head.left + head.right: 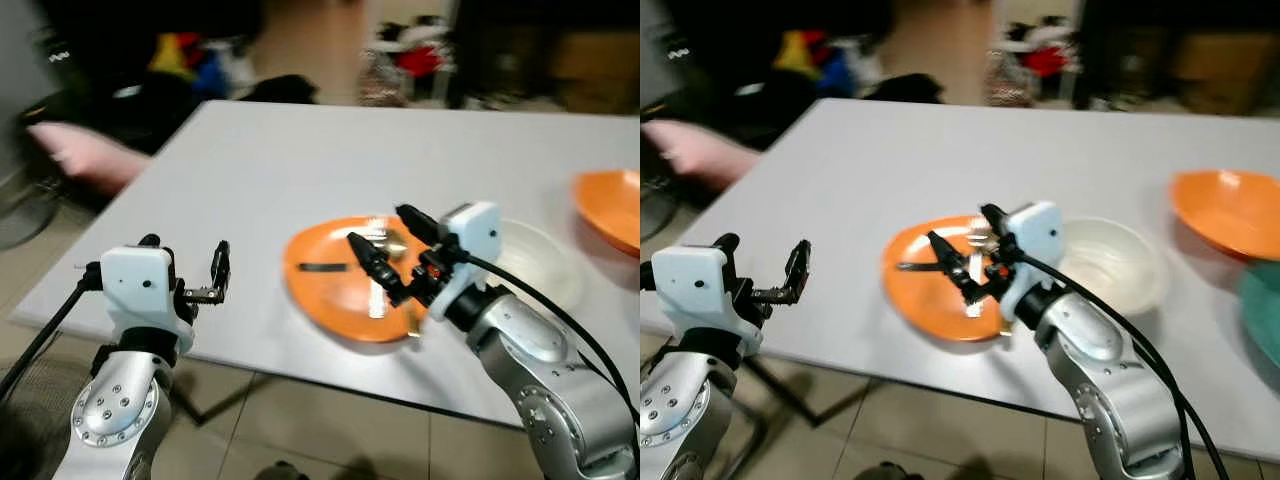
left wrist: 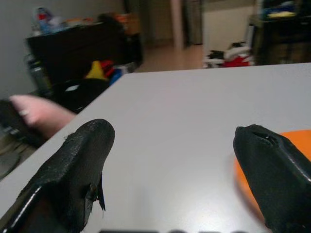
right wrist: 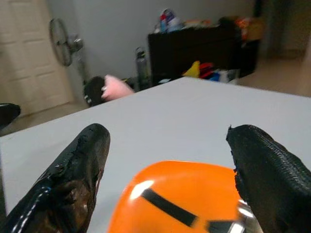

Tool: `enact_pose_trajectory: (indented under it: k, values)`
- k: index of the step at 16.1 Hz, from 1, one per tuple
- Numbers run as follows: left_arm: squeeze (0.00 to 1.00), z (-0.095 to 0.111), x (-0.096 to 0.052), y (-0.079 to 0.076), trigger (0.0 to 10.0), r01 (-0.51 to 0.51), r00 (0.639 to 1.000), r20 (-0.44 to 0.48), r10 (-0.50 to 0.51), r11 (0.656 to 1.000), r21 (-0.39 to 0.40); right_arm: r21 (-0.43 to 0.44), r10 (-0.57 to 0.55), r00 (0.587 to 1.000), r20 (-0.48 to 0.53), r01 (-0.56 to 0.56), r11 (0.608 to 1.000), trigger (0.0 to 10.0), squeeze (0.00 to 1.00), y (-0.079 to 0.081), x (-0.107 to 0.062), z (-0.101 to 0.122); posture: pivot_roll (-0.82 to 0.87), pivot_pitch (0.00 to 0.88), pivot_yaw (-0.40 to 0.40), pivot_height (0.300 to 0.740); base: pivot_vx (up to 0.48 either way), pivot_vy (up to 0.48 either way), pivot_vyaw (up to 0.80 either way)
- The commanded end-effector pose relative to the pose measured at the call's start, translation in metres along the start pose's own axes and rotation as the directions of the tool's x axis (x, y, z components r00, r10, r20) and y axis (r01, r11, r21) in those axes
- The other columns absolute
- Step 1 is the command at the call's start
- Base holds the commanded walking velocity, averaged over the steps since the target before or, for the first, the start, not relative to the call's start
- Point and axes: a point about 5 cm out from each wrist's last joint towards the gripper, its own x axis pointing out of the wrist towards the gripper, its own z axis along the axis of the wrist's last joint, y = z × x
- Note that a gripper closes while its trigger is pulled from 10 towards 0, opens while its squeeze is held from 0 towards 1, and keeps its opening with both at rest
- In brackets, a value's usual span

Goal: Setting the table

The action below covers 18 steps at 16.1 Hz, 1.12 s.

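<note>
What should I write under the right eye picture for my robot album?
Robot's open right claw hovers over an orange plate on the grey table, a clear bowl beside it.

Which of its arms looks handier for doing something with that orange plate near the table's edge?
The right, most likely. The right gripper hangs open directly over the orange plate, while the left gripper, also open, sits off to the plate's side near the table edge.

Right tool (image 1: 388,246) open over orange plate (image 1: 330,285), left tool (image 1: 222,270) at grey table (image 1: 300,160) edge
</note>
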Motion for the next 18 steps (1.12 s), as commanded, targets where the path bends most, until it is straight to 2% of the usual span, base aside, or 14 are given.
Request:
enact_pose_trajectory:
  k: [1, 3, 5, 6, 7, 10, 12, 15, 18]
  values:
    - [0.0, -0.005, 0.002, 0.005, 10.0, -0.018, 1.0, -0.017, 0.018, 0.999, 0.048, 0.019, 0.003, 1.0, 0.017, -0.003, 1.0, 10.0, 0.0, 0.001, 0.003, -0.001, -0.02, 0.0, 0.073, 0.74, 0.0, 0.0, 0.8]
    - [0.0, 0.0, 0.014, 0.007, 10.0, -0.014, 1.0, 0.013, 0.013, 0.997, 0.078, -0.001, -0.085, 0.996, -0.001, 0.085, 0.996, 10.0, 0.0, -0.009, 0.003, -0.009, -0.02, 0.0, 0.073, 0.74, 0.0, 0.0, 0.8]
    - [0.0, 0.0, 0.018, 0.008, 10.0, -0.004, 1.0, 0.021, 0.003, 0.997, 0.082, -0.035, -0.154, 0.988, 0.019, 0.155, 0.987, 10.0, 0.0, -0.017, 0.0, -0.006, -0.04, 0.0, 0.09, 0.74, 0.0, 0.0, 0.8]
    - [0.0, 0.0, 0.022, 0.007, 10.0, 0.015, 1.0, 0.024, -0.017, 0.997, 0.081, -0.045, -0.237, 0.97, 0.048, 0.24, 0.97, 10.0, 0.0, -0.026, -0.004, -0.003, -0.05, 0.0, 0.105, 0.74, 0.0, 0.0, 0.8]
    - [0.0, 0.0, 0.023, 0.006, 10.0, 0.031, 0.999, 0.026, -0.034, 0.995, 0.095, -0.043, -0.268, 0.962, 0.058, 0.271, 0.962, 10.0, 0.0, -0.028, -0.008, -0.002, -0.06, 0.0, 0.111, 0.74, 0.0, 0.0, 0.8]
    - [0.0, -0.002, 0.025, 0.005, 10.0, 0.04, 0.999, 0.022, -0.042, 0.996, 0.084, -0.056, -0.283, 0.958, 0.046, 0.285, 0.957, 10.0, 0.0, -0.028, -0.015, -0.004, -0.07, 0.0, 0.119, 0.74, 0.0, 0.0, 0.8]
    - [0.0, -0.006, 0.017, 0.002, 10.0, 0.044, 0.999, 0.01, -0.045, 0.996, 0.074, -0.064, -0.264, 0.964, 0.026, 0.265, 0.962, 10.0, 0.0, -0.027, -0.018, -0.006, -0.07, 0.0, 0.111, 0.74, 0.0, 0.0, 0.8]
    - [0.0, -0.012, 0.008, 0.0, 10.0, 0.024, 1.0, -0.014, -0.023, 0.998, 0.06, -0.062, -0.2, 0.98, 0.009, 0.2, 0.978, 10.0, 0.0, -0.024, -0.013, -0.008, -0.05, 0.0, 0.087, 0.74, 0.0, 0.0, 0.8]
    - [0.0, -0.012, 0.0, 0.006, 10.0, -0.015, 1.0, -0.022, 0.017, 0.996, 0.084, -0.03, -0.18, 0.984, -0.012, 0.179, 0.983, 10.0, 0.0, -0.025, -0.009, -0.013, -0.01, 0.0, 0.066, 0.74, 0.0, 0.0, 0.8]
